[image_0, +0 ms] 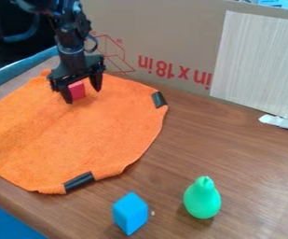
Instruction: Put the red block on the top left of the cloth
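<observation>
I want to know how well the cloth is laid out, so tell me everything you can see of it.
The orange cloth looks soft and fuzzy, spread on the brown table with slight ripples. Its right edge curves; its left runs out of view. Black strips sit on its right and lower edges. Toward its far edge, the red block is between the gripper's open fingers.

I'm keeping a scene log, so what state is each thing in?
Pincer: open, around the red block
Red block: on the cloth, between the pincer's fingers
Cloth: spread out, slightly rumpled
Black tapes: stuck at the cloth's edge
Blue block: off the cloth
Pear: upright
Cardboard: standing, print upside down
</observation>
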### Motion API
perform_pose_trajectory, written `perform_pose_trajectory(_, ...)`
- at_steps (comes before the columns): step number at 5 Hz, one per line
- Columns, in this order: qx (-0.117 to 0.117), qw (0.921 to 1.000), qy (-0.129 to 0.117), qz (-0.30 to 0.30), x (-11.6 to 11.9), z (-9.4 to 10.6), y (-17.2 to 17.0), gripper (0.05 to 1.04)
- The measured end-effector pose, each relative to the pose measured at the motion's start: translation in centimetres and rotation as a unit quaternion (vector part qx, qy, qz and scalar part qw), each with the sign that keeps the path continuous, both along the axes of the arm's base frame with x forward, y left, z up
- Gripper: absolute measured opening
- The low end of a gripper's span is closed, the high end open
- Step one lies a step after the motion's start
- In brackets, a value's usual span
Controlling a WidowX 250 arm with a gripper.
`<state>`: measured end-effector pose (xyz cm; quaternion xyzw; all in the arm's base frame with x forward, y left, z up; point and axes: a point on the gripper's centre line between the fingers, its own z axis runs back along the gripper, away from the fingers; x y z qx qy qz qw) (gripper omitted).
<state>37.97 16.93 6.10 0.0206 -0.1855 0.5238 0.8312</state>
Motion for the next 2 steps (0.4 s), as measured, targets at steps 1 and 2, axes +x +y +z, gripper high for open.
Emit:
perform_pose_trajectory(1,0.01,0.9987,-0.014,-0.049,-0.3,2.3,-1.9,0.999)
perform_pose_trajectory(2,0.016,0.9931,0.01,-0.115,-1.2,3.8,-4.3,0.999)
